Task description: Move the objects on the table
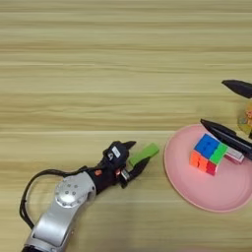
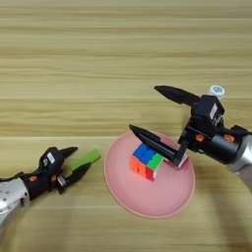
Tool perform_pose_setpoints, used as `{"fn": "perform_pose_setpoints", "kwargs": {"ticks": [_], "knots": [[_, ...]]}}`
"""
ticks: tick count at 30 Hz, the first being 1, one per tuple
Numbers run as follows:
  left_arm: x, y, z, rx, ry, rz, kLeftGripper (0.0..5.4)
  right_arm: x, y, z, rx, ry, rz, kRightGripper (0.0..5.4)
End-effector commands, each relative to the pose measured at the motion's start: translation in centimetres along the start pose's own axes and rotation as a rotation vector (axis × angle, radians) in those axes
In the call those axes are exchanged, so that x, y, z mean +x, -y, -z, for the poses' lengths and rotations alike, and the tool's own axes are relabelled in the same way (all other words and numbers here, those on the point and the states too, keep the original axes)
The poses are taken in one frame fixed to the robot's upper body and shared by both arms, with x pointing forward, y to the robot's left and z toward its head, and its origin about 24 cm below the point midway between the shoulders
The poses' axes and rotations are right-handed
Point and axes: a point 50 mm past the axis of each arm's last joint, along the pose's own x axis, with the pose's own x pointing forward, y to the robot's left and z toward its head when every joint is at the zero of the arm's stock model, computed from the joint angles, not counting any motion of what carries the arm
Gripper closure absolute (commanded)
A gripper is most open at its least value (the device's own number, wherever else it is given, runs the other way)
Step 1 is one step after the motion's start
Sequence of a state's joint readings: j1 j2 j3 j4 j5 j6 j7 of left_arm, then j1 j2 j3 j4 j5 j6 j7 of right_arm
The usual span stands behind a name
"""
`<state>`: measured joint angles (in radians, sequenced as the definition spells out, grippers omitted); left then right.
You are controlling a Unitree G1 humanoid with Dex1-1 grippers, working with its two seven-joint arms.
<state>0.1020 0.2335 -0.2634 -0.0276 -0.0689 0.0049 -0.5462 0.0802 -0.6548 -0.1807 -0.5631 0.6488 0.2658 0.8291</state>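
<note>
Green bar (image 2: 84, 159) sits between our left tool's (image 2: 74, 161) open fingers; closing off-centre may flick it away. Right tool (image 2: 147, 112) spread wide.

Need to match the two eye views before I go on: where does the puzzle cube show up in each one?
Left eye view: the puzzle cube sits lower right, on the pink plate, under the right pincer's lower finger.
Right eye view: the cube sits just right of centre, on the same plate.
Shared landmark: the green bar between the left pincer's fingers, left of the plate in both.
</note>
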Motion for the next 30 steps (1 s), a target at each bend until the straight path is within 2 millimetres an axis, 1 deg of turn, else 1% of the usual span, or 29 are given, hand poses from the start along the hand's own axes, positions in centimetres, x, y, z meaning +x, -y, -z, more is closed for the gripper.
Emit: {"fn": "perform_pose_setpoints", "kwargs": {"ticks": [1,3,4,5,6,7,9,10,16,23,26,30], "knots": [[0.3,-1.3,-1.0,-0.012,0.068,-0.08,1.94,0.3,0.6,-0.5,-0.029,0.042,0.038,0.0],[0.3,-1.5,-1.4,-0.013,0.096,-0.096,1.86,0.3,0.8,-0.7,-0.031,0.061,0.06,0.0],[0.2,-1.6,-1.7,-0.006,0.124,-0.099,1.68,0.3,1.0,-0.8,-0.032,0.074,0.078,0.0],[0.2,-1.6,-2.1,-0.006,0.152,-0.102,1.68,0.4,1.2,-0.9,-0.034,0.087,0.1,0.0],[0.1,-1.6,-2.5,-0.008,0.178,-0.107,1.5,0.4,1.5,-1.0,-0.036,0.099,0.12,0.0],[0.1,-1.7,-2.8,-0.009,0.201,-0.113,1.48,0.4,1.7,-1.1,-0.038,0.11,0.14,0.0],[0.1,-1.9,-3.3,-0.015,0.238,-0.129,1.24,0.3,2.2,-1.3,-0.044,0.13,0.176,0.0],[0.1,-2.0,-3.6,-0.018,0.254,-0.138,1.24,0.3,2.5,-1.4,-0.048,0.139,0.195,0.0],[-0.1,-2.7,-4.1,-0.015,0.307,-0.193,0.68,0.2,3.6,-1.7,-0.052,0.169,0.286,0.0],[-0.5,-4.3,-4.5,-0.012,0.335,-0.302,0.02,-0.8,5.0,-0.5,-0.048,0.102,0.384,0.0],[-0.6,-5.0,-4.7,-0.004,0.344,-0.353,0.02,-1.5,5.9,0.1,-0.051,0.057,0.445,0.0],[-0.5,-5.4,-4.6,-0.02,0.351,-0.378,0.02,-2.0,6.8,0.6,-0.068,0.022,0.491,0.0]]}}
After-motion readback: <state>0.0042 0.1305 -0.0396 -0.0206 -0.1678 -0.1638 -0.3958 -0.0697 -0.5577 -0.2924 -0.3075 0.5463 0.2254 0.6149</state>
